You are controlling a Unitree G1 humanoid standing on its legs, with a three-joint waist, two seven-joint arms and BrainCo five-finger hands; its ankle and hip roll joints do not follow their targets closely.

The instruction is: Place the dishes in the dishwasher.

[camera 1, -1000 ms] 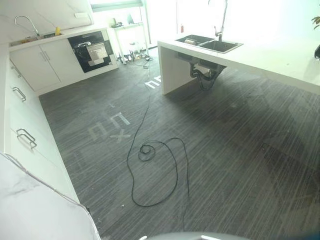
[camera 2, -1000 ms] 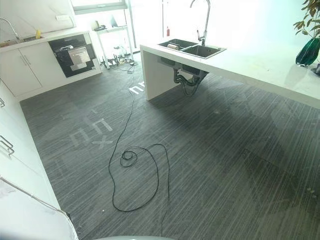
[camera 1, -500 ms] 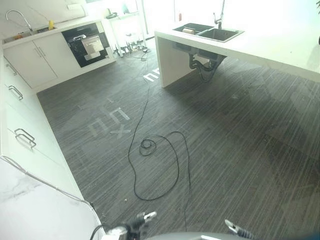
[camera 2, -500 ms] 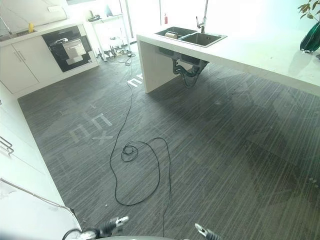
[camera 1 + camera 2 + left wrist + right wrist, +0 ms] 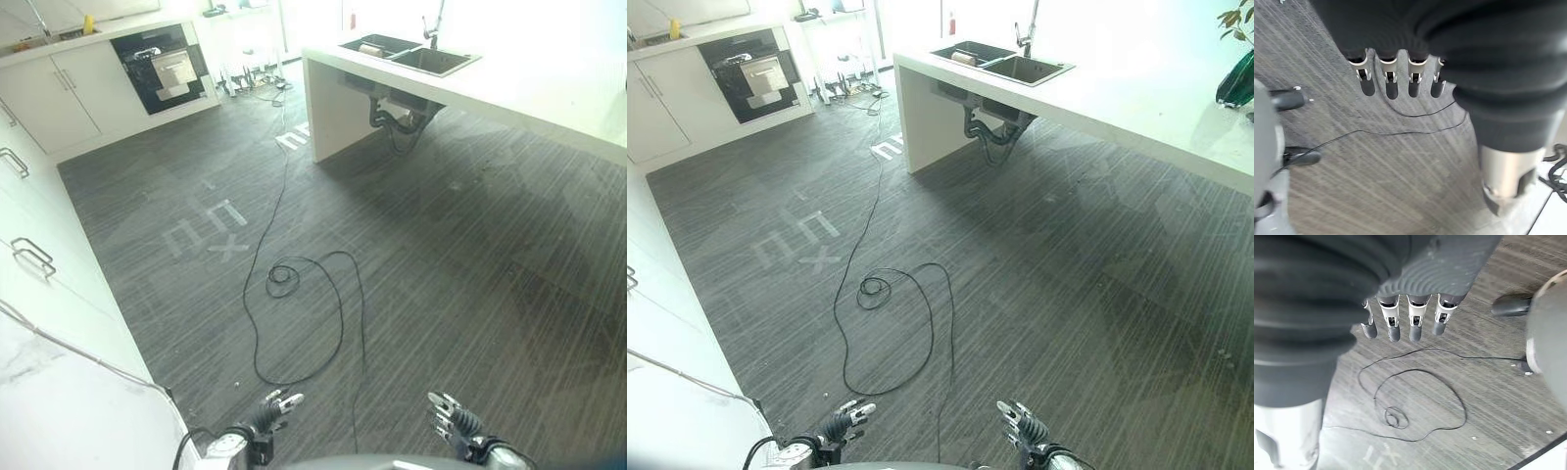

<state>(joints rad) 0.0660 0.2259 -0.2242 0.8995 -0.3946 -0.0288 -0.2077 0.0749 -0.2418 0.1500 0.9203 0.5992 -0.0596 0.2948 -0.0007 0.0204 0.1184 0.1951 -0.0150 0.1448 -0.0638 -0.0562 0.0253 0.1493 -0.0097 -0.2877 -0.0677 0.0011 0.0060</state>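
Observation:
My left hand and right hand hang low at the near edge, above the dark striped floor. Both are open and hold nothing. In the wrist views the left hand's fingers and the right hand's fingers are straight, with only floor and a black cable beyond them. A black built-in dishwasher sits in the white cabinet row at the far left. A pale dish lies in the left basin of the sink on the white island at the far right.
White drawers with metal handles line the left side, with a marble counter at the near left. The island counter runs along the right and carries a green vase. White tape marks lie on the floor.
The camera has tilted down and the whole picture has shifted. Both hands have come into view at the bottom edge and risen a little further.

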